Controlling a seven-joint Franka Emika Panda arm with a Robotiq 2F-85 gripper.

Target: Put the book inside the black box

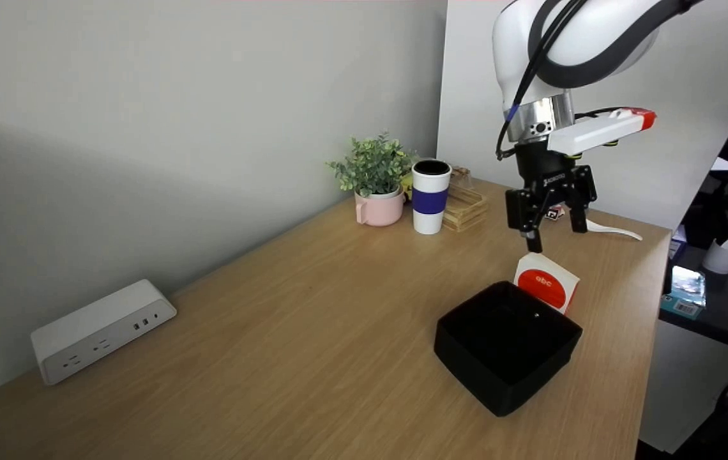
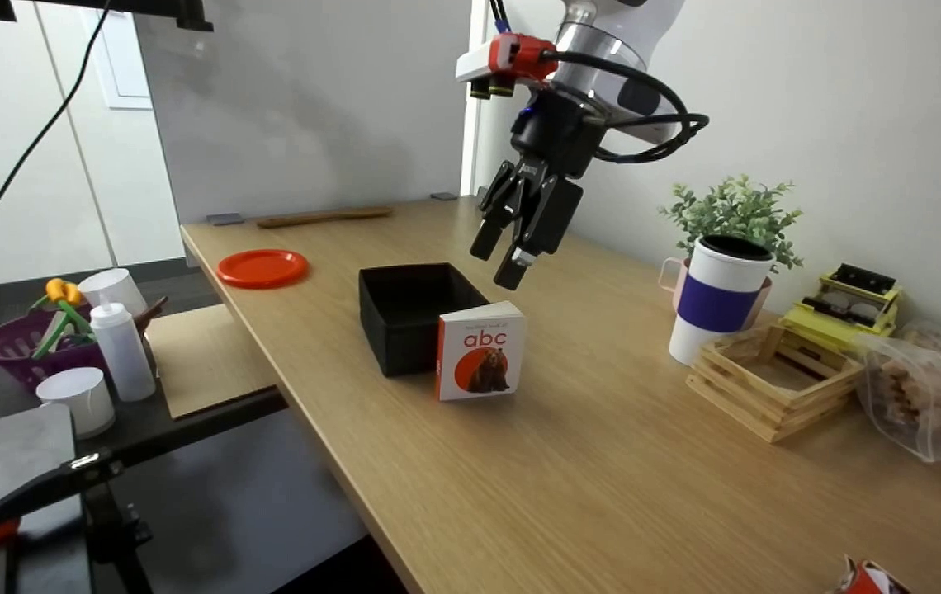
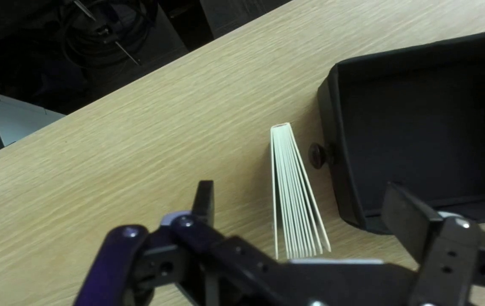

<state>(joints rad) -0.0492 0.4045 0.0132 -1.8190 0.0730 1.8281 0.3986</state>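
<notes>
- In an exterior view the box (image 1: 508, 338) hides the foot of the book (image 1: 543, 284); the box's inside is too dark to read.
- The wrist view crops the box, and a finger (image 3: 410, 221) of the gripper (image 3: 306, 204) covers some rim.
- A red scrap (image 2: 871, 580), well apart from the box, is cut off; I cannot tell what it is.
- The box is low, square and matte black, with a round stud (image 3: 317, 156) on the wall facing the book.
- The book stands upright on the table (image 2: 602, 462) just beside the box, white pages fanned, cover bearing a red disc and a bear.
- Well apart from the box are a slatted wooden crate (image 2: 739, 389), a crinkled clear bag (image 2: 929, 400) and a white cup (image 2: 716, 305) banded purple.
- The gripper's fingers are spread wide near the box, the book showing between them in the wrist view.
- A narrow strip of table shows between box and book; the table's edge runs near the box, and wood grain stretches from the box to a power strip (image 1: 108, 332).
</notes>
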